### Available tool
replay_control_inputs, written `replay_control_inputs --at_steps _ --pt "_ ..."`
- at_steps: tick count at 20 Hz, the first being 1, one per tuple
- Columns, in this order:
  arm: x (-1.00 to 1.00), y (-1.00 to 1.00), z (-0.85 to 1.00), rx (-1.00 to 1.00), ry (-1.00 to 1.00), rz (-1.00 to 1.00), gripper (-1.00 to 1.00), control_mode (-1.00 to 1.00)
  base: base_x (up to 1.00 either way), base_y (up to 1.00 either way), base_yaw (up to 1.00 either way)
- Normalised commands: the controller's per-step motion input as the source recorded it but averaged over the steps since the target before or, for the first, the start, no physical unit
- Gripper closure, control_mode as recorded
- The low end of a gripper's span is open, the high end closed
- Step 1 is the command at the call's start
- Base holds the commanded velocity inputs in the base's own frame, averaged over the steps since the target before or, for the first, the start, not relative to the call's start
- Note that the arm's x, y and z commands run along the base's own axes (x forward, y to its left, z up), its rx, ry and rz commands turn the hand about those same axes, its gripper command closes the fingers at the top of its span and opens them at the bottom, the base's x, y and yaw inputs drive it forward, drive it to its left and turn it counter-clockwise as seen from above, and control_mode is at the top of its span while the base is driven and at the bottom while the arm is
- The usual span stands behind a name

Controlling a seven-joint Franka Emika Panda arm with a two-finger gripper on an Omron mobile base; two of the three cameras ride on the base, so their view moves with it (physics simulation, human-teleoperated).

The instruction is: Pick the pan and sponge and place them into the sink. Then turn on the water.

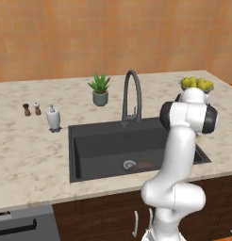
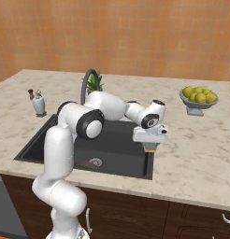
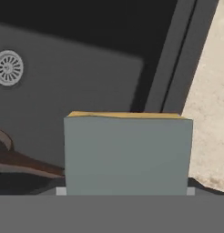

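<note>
Holding: my two-finger gripper pinches the small flat yellow sponge with a greyish-green top layer; its jaws press the sponge's sides, set fairly wide because the sponge is wide.
Gripper position: in the right base view my hand hangs above the right-hand rim of the large rectangular matte black sink, with a bit of yellow sponge showing under the white hand.
Sponge: in the hand view it stands close before the camera, green face toward the lens and a thin yellow edge along its top. It is clear of the basin floor, over the sink's inner right edge.
Pan: the small shallow dark reddish-brown pan with a long dark brown handle lies on the sink floor; in the hand view I see its handle and part of its rim, left of the sponge. In the left base view a reddish patch beside the drain may be the same pan, to the left of my arm.
Drain: the round steel drain sits in the basin floor, near the pan.
Faucet: the tall dark grey gooseneck faucet stands at the back rim of the sink.
Counter: beige speckled stone counter surrounds the sink.
Behind the sink: a small green potted plant in a teal pot.
Left of the sink: a white soap dispenser.
Right of the sink: a grey bowl of yellow lemons, well apart from my hand.
</note>
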Motion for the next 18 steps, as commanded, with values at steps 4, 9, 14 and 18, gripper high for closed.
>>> replay_control_inputs --at_steps 4,9,14,18 --pt "-0.39 0.90 0.12 0.01 -0.38 0.13 1.00 -1.00 0.00 0.00 0.00" --pt "-0.01 0.77 0.00 0.02 -0.23 0.13 1.00 -1.00 0.00 0.00 0.00" --pt "0.39 0.40 -0.12 0.00 -0.01 0.15 1.00 -1.00 0.00 0.00 0.00" --pt "0.39 0.02 -0.48 0.10 -0.17 0.01 1.00 -1.00 0.00 0.00 0.00"
